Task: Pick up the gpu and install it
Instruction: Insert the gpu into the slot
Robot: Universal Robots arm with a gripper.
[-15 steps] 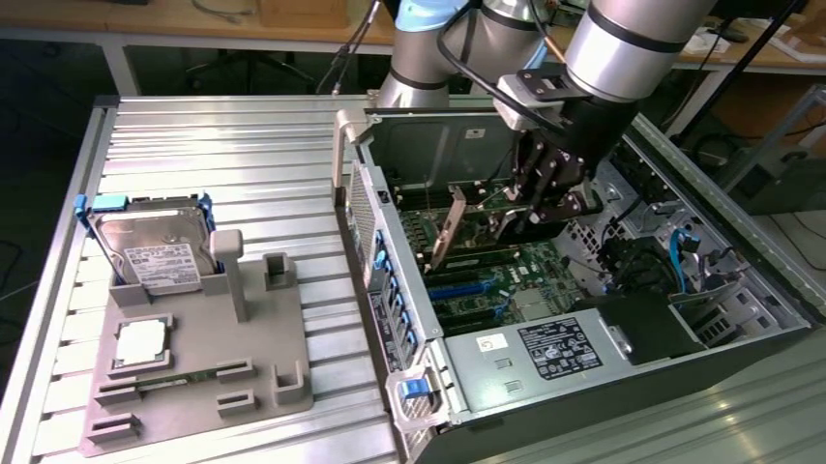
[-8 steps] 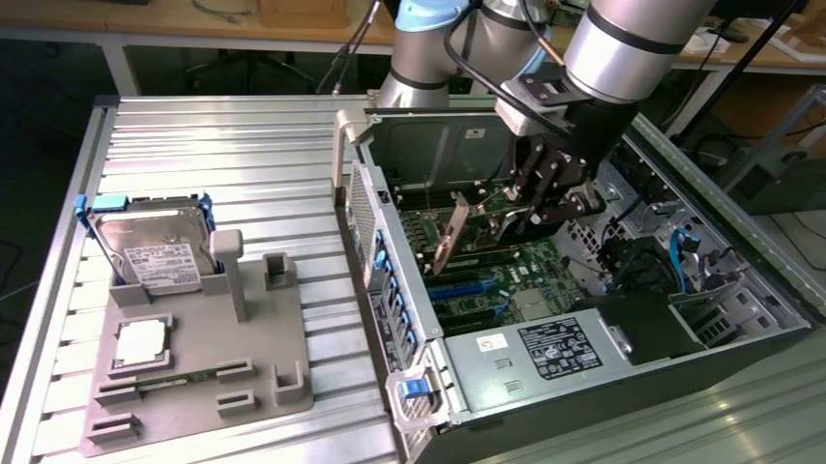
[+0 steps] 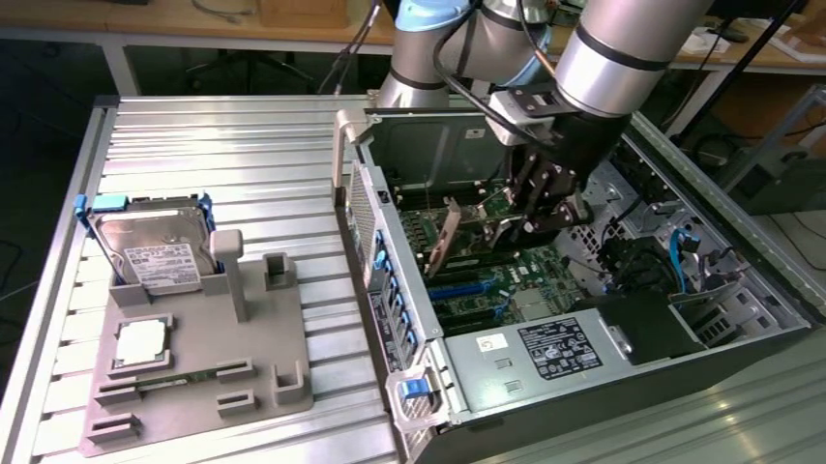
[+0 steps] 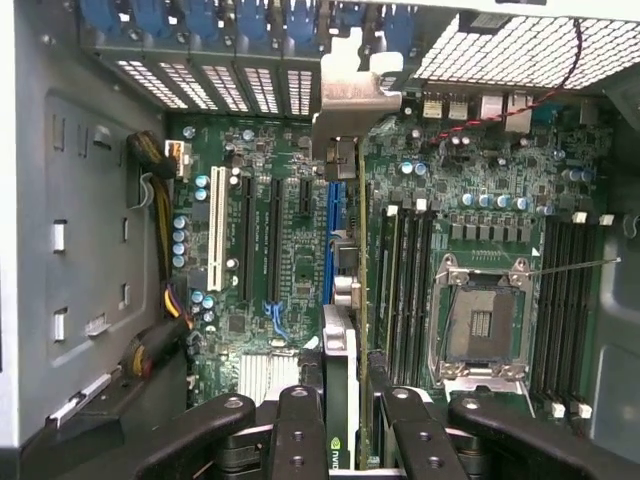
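The gpu [image 3: 443, 242] is a slim tan card standing on edge inside the open computer case [image 3: 387, 290], above the green motherboard [image 3: 516, 280]. My gripper [image 3: 525, 224] reaches down into the case and is shut on the card's inner end. In the wrist view the gpu [image 4: 342, 350] shows edge-on between my two black fingers [image 4: 300, 430], with my gripper [image 4: 350, 400] closed around it. Its silver end bracket [image 4: 350, 95] is still up in the air, short of the rear slot openings. The card runs along the blue expansion slot [image 4: 328, 240]; it is not yet seated there.
A silver hard drive [image 3: 155, 256], a CPU chip [image 3: 139, 343] and a thin RAM stick [image 3: 181, 379] rest on a grey holder [image 3: 258, 387] on the exterior view's left. Inside the case are the power supply [image 3: 543, 353], an open CPU socket [image 4: 480, 320] and cables [image 4: 160, 340].
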